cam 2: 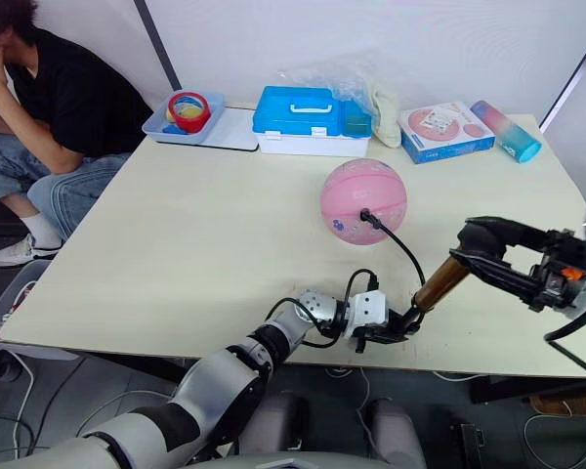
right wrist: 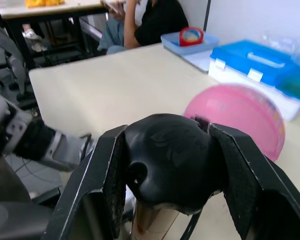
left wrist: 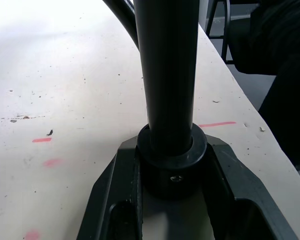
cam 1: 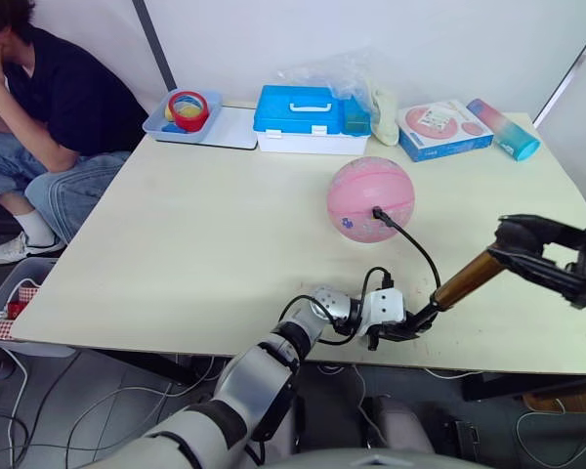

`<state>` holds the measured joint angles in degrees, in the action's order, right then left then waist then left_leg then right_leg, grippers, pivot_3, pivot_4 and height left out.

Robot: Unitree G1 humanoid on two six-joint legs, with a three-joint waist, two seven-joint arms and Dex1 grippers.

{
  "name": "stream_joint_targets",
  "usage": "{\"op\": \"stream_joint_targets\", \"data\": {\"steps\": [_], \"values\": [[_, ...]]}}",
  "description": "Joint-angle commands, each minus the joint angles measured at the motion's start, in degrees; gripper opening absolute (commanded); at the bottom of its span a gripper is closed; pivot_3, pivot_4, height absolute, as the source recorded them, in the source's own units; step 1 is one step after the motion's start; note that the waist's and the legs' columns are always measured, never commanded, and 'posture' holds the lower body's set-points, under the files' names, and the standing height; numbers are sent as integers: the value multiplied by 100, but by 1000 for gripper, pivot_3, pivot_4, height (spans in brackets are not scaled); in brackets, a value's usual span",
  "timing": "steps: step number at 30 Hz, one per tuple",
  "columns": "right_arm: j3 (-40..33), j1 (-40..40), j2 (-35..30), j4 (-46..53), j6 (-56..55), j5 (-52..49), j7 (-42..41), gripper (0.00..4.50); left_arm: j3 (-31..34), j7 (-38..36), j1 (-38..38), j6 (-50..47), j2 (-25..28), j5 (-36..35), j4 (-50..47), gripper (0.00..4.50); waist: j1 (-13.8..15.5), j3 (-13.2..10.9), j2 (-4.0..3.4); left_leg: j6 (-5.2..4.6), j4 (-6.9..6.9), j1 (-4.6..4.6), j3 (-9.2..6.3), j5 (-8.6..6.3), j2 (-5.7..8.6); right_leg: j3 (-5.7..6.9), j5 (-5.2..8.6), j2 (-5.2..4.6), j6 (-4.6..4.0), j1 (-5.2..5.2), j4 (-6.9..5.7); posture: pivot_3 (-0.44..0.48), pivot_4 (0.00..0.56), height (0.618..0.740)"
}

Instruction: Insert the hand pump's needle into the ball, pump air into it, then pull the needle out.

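The pink ball point(cam 1: 370, 198) rests on the cream table point(cam 1: 195, 244), right of centre. A black fitting point(cam 1: 379, 212) sits at its valve, so the needle's pin is hidden inside the ball. From there the thin black hose point(cam 1: 418, 252) arcs down to the hand pump point(cam 1: 464, 280), a bronze cylinder slanting up to the right near the front edge. My left gripper point(cam 1: 406, 327) is shut on the pump's black lower end point(left wrist: 170, 165). Shut on the black handle point(right wrist: 170, 165) at the pump's upper end is my right gripper point(cam 1: 513, 241).
Along the far edge stand a blue case point(cam 1: 300, 117), a tray with tape rolls point(cam 1: 184, 114), a flat printed box point(cam 1: 443, 128), a pink-blue bottle point(cam 1: 504, 128) and a plastic bag point(cam 1: 347, 73). A person point(cam 1: 39, 107) sits at the left.
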<state>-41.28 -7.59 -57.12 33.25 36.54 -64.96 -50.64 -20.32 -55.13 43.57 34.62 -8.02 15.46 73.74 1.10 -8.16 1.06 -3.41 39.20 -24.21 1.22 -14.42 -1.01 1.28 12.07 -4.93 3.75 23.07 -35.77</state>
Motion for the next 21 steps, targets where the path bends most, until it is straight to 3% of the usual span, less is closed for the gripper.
{"op": "stream_joint_targets", "data": {"steps": [1,6,18,21], "values": [[-554,304,-282,-71,214,-385,175,2030,-101,-61,-45,-21,-202,128,100,1081,0,-3,2,0,0,0,0,0,1,0,0,-1,0,0,0,0,150,740],[-250,357,-207,183,347,-339,306,2030,-100,-60,-52,-14,-211,127,95,1081,2,-5,1,0,0,-18,-2,0,0,1,0,-1,0,15,1,0,150,740],[2222,-474,615,20,-926,2454,245,2030,-83,-50,-50,-12,-242,109,80,1081,-10,2,3,0,1,1,-2,0,0,2,2,2,4,1,1,0,150,740],[2498,-477,818,-218,-1232,2776,241,2030,-62,-55,-34,-17,-250,85,71,1081,-13,2,3,0,1,8,-3,0,0,3,5,3,8,-2,1,0,150,740]]}}
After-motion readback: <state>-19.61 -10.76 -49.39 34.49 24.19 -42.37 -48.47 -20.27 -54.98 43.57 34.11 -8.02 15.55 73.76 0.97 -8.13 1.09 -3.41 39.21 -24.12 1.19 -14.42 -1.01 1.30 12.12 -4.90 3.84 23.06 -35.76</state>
